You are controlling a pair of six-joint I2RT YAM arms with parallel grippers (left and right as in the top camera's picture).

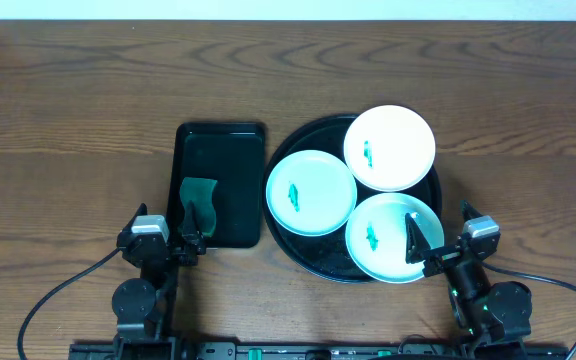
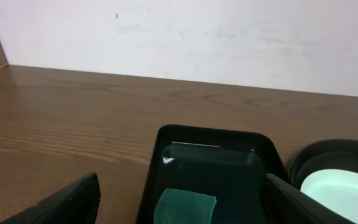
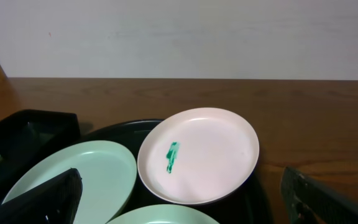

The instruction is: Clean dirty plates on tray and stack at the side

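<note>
Three plates lie on the round black tray [image 1: 303, 248], each with a green smear in its middle: a white one [image 1: 390, 147] at the back, a pale-mint one [image 1: 311, 192] on the left, and a pale-mint one [image 1: 388, 238] nearest me. My right gripper [image 1: 438, 232] is open at the tray's near right edge, with one finger over the nearest plate. In the right wrist view the white plate [image 3: 201, 155] lies ahead between the wide jaws. My left gripper [image 1: 196, 222] is open, with one finger over the green sponge [image 2: 185, 206].
A smaller rectangular black tray [image 1: 220, 150] left of the round tray holds the green sponge [image 1: 199, 192] at its near end. Bare wooden table [image 1: 68, 130] stretches to the left and back. A pale wall [image 2: 229, 37] rises beyond the far edge.
</note>
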